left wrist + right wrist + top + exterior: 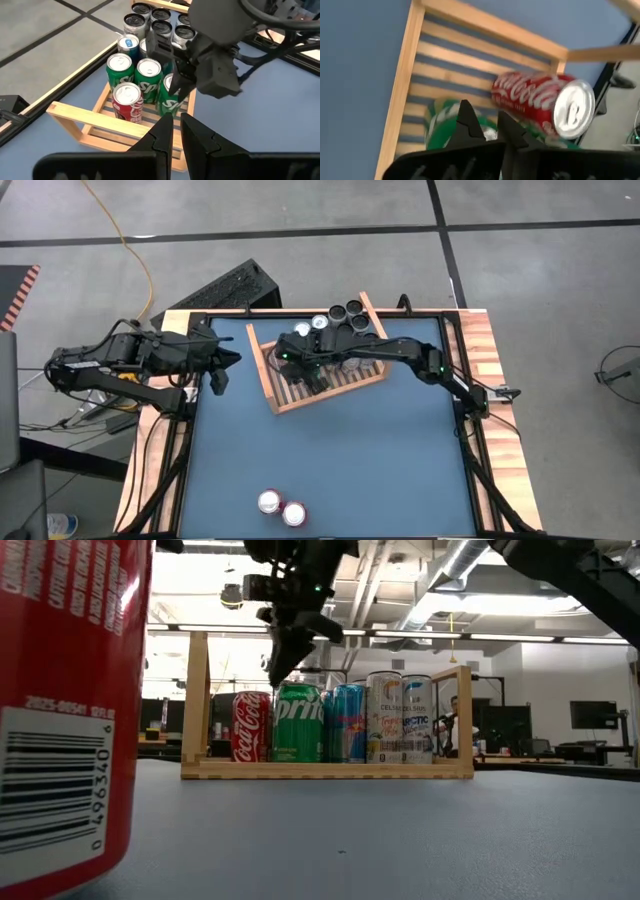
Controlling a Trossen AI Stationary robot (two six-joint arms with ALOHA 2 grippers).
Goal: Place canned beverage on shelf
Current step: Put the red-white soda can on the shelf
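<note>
Cans fill the wooden shelf (pixel 268 375) at the table's far side. Right gripper (pixel 176 82) hangs directly over a green Sprite can (pixel 169 102) inside it, fingers narrow, apparently just above its top. Left gripper (pixel 222 370), fingers nearly together, waits beside the shelf.

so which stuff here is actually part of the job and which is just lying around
Part of the job:
- light-brown wooden slatted shelf
- green soda can under the right gripper
- two loose red cans at the table's near edge

Just lying about:
- yellow cable on the floor
- black keyboard-like case beyond the table
</note>
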